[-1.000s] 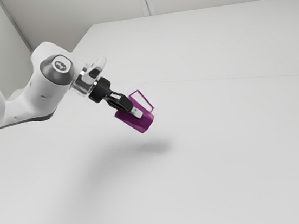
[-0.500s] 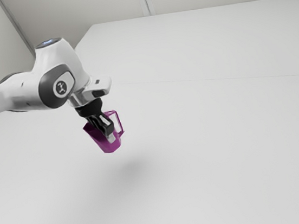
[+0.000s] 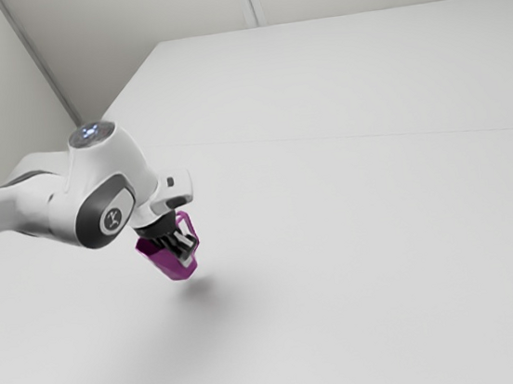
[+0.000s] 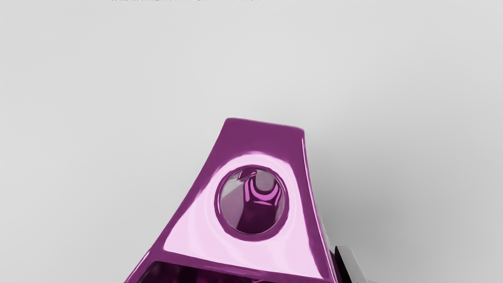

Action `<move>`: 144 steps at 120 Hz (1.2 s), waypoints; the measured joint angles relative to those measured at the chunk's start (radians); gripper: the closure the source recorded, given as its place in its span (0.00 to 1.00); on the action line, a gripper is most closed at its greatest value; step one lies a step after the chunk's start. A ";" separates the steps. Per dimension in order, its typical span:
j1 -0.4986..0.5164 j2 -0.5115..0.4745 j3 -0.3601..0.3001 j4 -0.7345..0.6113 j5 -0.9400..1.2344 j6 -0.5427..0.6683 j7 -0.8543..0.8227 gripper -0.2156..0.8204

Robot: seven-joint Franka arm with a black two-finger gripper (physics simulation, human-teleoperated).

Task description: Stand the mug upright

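You've got the purple mug (image 3: pixel 165 261) up in the air here, low over the pale table (image 3: pixel 361 282), with your gripper (image 3: pixel 187 258) closed onto its body. The fingers stand apart by what the mug takes up between them, so the hand is neither empty nor fully drawn together. Look at the tilt: the mug isn't upright, its dark mouth (image 3: pixel 148 246) faces up and over to the exterior view's left, and its base (image 3: pixel 184 275) slants down the other way. The handle (image 3: pixel 195 229) is up on the exterior view's right side of the body, just beside your fingers. Below the base you can see a soft shadow (image 3: pixel 197 298) on the table, close by. Your white arm (image 3: pixel 110 177) comes in from the exterior view's left and bends down at the wrist, putting the hand right above the mug. Over to the wrist view, and there's the mug large in front of your hand, glossy, with broad pink highlights and a round ring (image 4: pixel 251 237) on its purple surface; whether that ring is a real opening or a reflection, you can't tell from here. Right alongside the mug's wall you see one grey fingertip (image 4: pixel 351 261), and near your fingers the mug shows a dark hollow edged in purple.
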 joint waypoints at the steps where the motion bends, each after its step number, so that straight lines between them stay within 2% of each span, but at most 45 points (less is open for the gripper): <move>1: 0.000 0.001 0.000 -0.001 0.001 0.003 -0.003 0.96; 23: 0.012 0.033 0.000 -0.006 0.009 0.041 -0.066 0.97; 84: 0.019 0.129 -0.001 -0.003 0.014 0.048 -0.168 0.96; 119: 0.008 0.107 -0.003 0.000 -0.007 0.046 -0.172 0.56; 144: 0.003 0.076 -0.003 0.024 -0.013 0.028 -0.173 0.40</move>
